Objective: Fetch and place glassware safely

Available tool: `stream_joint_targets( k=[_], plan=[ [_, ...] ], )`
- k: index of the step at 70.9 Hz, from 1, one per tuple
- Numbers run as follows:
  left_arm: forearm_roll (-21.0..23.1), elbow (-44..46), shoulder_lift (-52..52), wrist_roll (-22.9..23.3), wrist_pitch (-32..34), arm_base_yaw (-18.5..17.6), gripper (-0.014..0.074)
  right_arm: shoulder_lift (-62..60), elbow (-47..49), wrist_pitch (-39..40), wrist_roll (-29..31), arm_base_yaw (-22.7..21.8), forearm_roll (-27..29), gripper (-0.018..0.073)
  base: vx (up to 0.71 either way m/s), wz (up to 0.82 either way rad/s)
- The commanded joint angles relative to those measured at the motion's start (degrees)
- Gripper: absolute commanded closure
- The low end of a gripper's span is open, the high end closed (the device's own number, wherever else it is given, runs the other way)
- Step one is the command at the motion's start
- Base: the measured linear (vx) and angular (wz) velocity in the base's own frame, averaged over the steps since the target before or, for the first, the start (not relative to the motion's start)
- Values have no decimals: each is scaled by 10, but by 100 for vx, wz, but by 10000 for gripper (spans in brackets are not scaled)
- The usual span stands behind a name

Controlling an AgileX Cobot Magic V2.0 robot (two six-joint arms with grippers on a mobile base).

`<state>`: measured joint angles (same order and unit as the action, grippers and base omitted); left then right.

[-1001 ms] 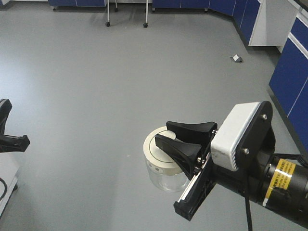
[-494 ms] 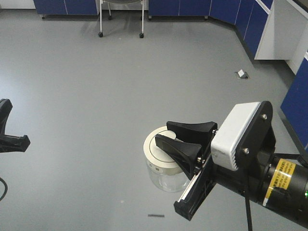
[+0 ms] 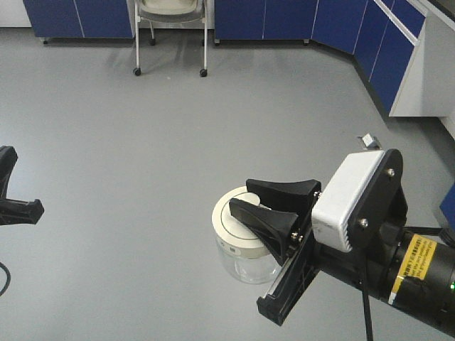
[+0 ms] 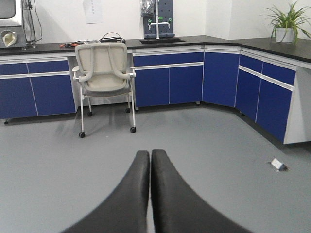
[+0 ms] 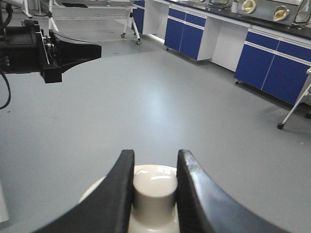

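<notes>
Right arm: it enters the front view from the lower right and reaches forward and to the left, with the white wrist housing [image 3: 355,199] behind the fingers. Your right gripper [image 3: 240,194] is narrowed onto the knob [image 5: 154,191], one black finger pressed against each side of it. Below the fingers sits the cream lid [image 3: 231,226] of the glass jar [image 3: 242,266]. The clear body hangs directly beneath the gripper, with grey floor [image 3: 142,142] behind it.

Left arm: it is held level, well off to the left of the right gripper. Your left gripper [image 4: 149,158] has its fingers pressed together with nothing between them.

Count: one jar, one lid, one knob, two grippers. One wheeled chair [image 4: 104,68] stands far ahead of the left gripper.
</notes>
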<state>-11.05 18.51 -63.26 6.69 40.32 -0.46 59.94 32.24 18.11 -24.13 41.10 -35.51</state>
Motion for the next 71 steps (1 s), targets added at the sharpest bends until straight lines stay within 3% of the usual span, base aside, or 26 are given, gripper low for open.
stream_joint_targets(
  k=[1, 71],
  plan=[
    [6, 12, 7, 5, 46, 1, 603, -12, 17, 49, 0, 0, 9, 560, 63, -4],
    [6, 12, 7, 5, 46, 1, 603, -12, 17, 49, 0, 0, 9, 560, 62, 0]
  ],
)
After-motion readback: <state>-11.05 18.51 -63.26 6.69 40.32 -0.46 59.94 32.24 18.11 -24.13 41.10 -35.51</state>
